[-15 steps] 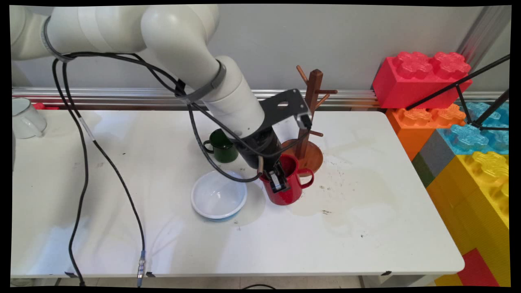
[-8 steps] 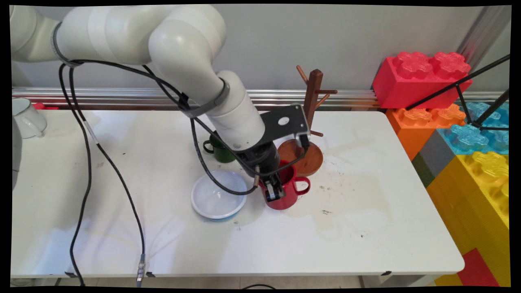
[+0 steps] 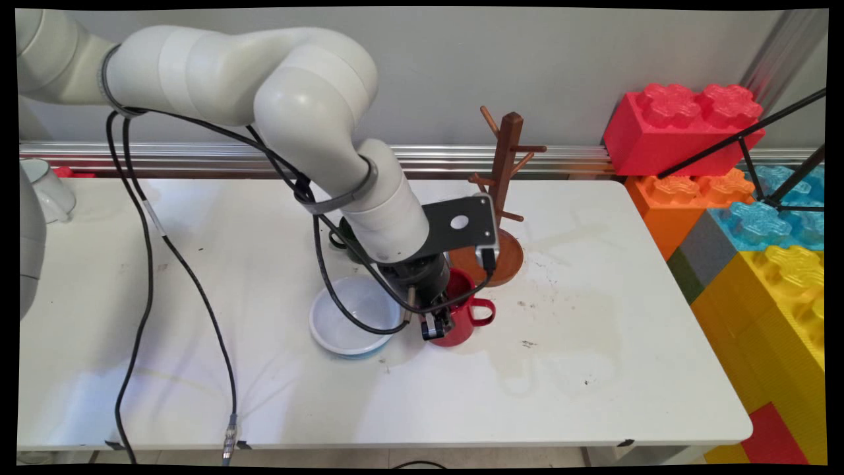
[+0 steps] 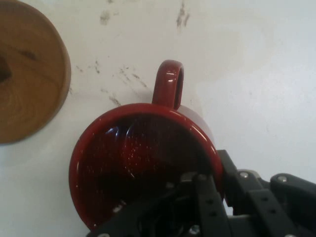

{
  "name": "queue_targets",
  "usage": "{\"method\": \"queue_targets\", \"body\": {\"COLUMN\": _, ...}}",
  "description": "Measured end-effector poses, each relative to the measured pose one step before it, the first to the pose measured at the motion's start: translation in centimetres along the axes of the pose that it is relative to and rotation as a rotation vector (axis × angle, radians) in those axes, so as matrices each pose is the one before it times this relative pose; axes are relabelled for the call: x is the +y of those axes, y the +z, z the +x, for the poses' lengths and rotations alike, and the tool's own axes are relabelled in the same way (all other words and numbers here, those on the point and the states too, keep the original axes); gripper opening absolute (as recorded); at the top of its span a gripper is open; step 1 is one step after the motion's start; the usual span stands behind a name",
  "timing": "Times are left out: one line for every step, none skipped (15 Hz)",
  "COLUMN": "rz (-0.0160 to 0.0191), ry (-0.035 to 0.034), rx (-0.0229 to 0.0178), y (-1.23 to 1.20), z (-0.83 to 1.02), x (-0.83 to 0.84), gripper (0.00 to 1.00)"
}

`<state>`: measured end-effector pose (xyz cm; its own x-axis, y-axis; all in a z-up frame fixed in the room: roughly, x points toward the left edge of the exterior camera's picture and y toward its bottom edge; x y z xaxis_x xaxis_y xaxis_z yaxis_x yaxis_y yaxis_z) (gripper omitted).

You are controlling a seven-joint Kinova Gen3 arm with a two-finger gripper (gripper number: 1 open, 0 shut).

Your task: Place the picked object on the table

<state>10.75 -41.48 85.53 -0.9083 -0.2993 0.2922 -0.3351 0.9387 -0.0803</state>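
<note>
1. The gripper is clamped on the near wall of the red mug: in the hand view one finger reaches down inside the mug and the other stands outside its rim, so the wall is pinched between them.
2. Over the last second the arm has come lower and nearer the table's near side, and the mug has travelled with it. Its handle pointed right a second ago and points right now.
3. Since the mug has moved together with the fingers, I judge that the hold is firm and has not slipped.
4. The mug now sits low, at or just above the white table; I cannot tell whether its bottom touches.
5. A white bowl lies just to the mug's left, close but apart. It has stayed where it was.
6. The wooden mug stand rises behind the mug, with its round base near it. In the hand view the base is clear of the mug.
7. A dark green mug behind the arm is now almost hidden by it.
8. A white mug stands far off at the table's left edge.
</note>
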Motion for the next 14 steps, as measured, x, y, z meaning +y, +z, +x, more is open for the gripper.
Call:
{"method": "queue_targets", "body": {"rz": 0.00255, "ry": 0.00463, "rx": -0.00357, "y": 0.175, "z": -0.009, "x": 0.097, "gripper": 0.00}}
{"method": "queue_targets", "body": {"rz": 0.00203, "ry": 0.00390, "rx": -0.00353, "y": 0.219, "z": -0.006, "x": 0.119, "gripper": 0.00}}
{"method": "queue_targets", "body": {"rz": 0.00164, "ry": 0.00293, "rx": -0.00239, "y": 0.224, "z": 0.026, "x": 0.116, "gripper": 0.00}}
{"method": "queue_targets", "body": {"rz": 0.00131, "ry": 0.00267, "rx": -0.00216, "y": 0.205, "z": 0.026, "x": 0.090, "gripper": 0.00}}
{"method": "queue_targets", "body": {"rz": 0.00209, "ry": 0.00352, "rx": -0.00136, "y": 0.266, "z": 0.068, "x": 0.087, "gripper": 0.00}}
{"method": "queue_targets", "body": {"rz": 0.00179, "ry": 0.00308, "rx": -0.00079, "y": 0.202, "z": 0.037, "x": 0.051, "gripper": 0.00}}
{"method": "queue_targets", "body": {"rz": 0.00099, "ry": 0.00184, "rx": -0.00028, "y": 0.131, "z": 0.024, "x": 0.028, "gripper": 0.00}}
{"method": "queue_targets", "body": {"rz": 0.00158, "ry": 0.00273, "rx": -0.00118, "y": 0.192, "z": 0.006, "x": 0.044, "gripper": 0.00}}
{"method": "queue_targets", "body": {"rz": 0.00118, "ry": 0.00267, "rx": -0.00081, "y": 0.208, "z": 0.000, "x": 0.060, "gripper": 0.00}}
{"method": "queue_targets", "body": {"rz": 0.00093, "ry": 0.00240, "rx": -0.00128, "y": 0.202, "z": -0.013, "x": 0.066, "gripper": 0.00}}
{"method": "queue_targets", "body": {"rz": 0.00033, "ry": 0.00192, "rx": -0.00015, "y": 0.154, "z": -0.018, "x": 0.061, "gripper": 0.00}}
{"method": "queue_targets", "body": {"rz": 0.00018, "ry": 0.00139, "rx": -0.00036, "y": 0.165, "z": -0.027, "x": 0.074, "gripper": 0.00}}
{"method": "queue_targets", "body": {"rz": -0.00015, "ry": 0.00067, "rx": 0.00055, "y": 0.153, "z": -0.016, "x": 0.070, "gripper": 1.00}}
{"method": "queue_targets", "body": {"rz": -0.00007, "ry": -0.00153, "rx": 0.00108, "y": 0.117, "z": -0.028, "x": 0.046, "gripper": 1.00}}
